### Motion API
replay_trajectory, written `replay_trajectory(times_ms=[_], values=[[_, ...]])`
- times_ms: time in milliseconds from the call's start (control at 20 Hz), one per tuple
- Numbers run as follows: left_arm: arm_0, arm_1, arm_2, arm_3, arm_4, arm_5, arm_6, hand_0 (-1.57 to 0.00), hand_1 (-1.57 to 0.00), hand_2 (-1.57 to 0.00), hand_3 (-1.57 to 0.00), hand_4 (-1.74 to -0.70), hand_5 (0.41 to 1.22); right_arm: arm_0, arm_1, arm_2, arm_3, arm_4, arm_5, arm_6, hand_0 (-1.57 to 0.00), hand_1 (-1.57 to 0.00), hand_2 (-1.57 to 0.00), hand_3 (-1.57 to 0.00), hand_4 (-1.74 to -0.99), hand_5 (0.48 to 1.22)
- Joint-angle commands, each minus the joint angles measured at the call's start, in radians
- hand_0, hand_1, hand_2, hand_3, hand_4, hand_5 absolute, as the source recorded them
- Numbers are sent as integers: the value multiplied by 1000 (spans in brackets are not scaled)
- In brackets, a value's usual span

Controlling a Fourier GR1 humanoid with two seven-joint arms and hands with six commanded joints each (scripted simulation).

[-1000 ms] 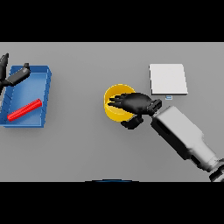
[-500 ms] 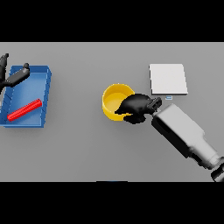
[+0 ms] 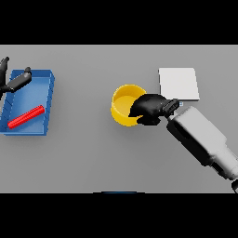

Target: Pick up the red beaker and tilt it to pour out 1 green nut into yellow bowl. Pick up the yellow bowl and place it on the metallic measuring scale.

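right hand [image 3: 149,108] seems clenched on the bowl's [image 3: 124,103] 3 o'clock rim; the scale [image 3: 179,83] lies toward 2 o'clock, near. left hand [image 3: 15,82] idle, released.

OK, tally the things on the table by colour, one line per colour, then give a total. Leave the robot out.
Red: 1, the red beaker, lying in the tray.
Blue: 1, the blue tray.
Yellow: 1, the yellow bowl.
Silver-white: 1, the measuring scale.
Total: 4
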Motion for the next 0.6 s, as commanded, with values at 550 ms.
replay_trajectory(times_ms=[550], values=[[8, 26, 1, -22, -5, -5, -5, 1, 1, 1, 1, -800, 723, -19, -137, -86, -213, -91, 94, 105, -1569, -1569, -1564, -1238, -1719, 1220]])
